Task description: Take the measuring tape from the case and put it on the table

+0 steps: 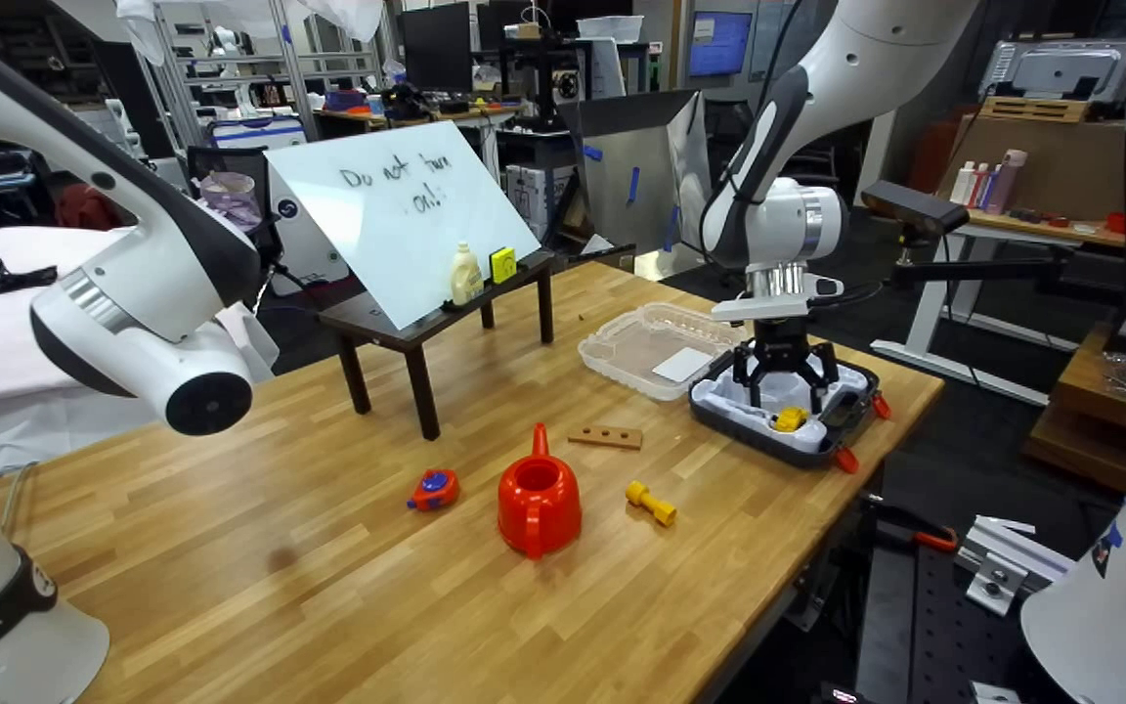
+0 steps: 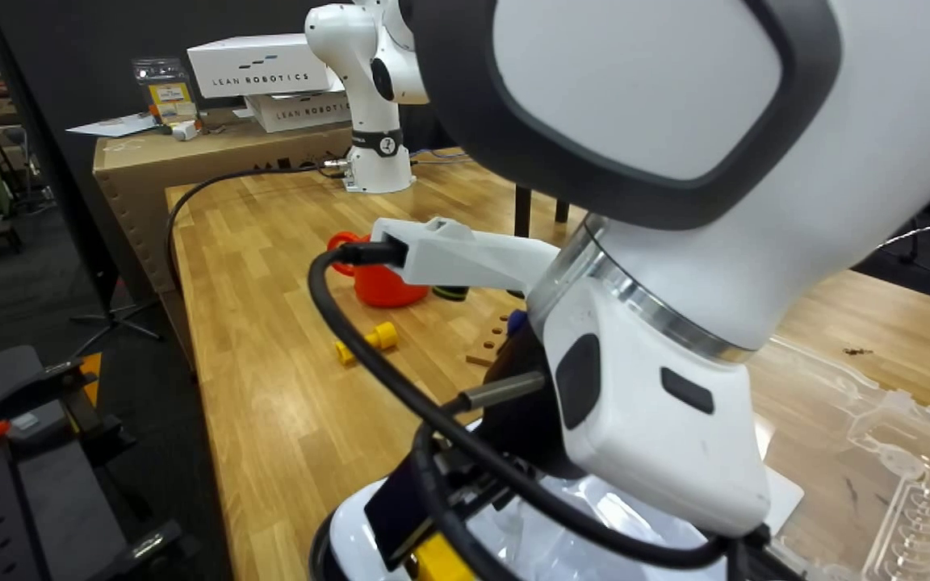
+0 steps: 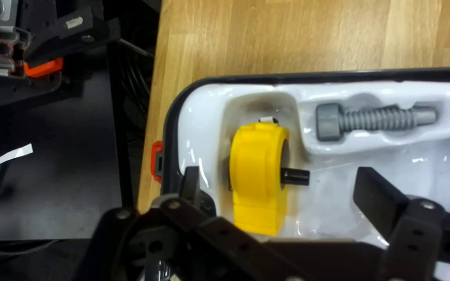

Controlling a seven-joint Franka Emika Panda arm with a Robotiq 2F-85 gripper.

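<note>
The measuring tape, chunky yellow with a black stub on its side, stands in a white-grey recess of the case. It also shows in both exterior views, partly covered by the arm's cable in one place. The black-rimmed case lies open on the table; its rim shows in the wrist view. My gripper is open and empty, pointing down over the case. In the wrist view the tape appears between the fingers, nearer the left one. In an exterior view the gripper sits just behind the tape.
A grey bolt lies in the case. The clear lid lies beside it. A holed wooden block, yellow piece, red watering can and small red-blue object are on the table. A stand holds a white board.
</note>
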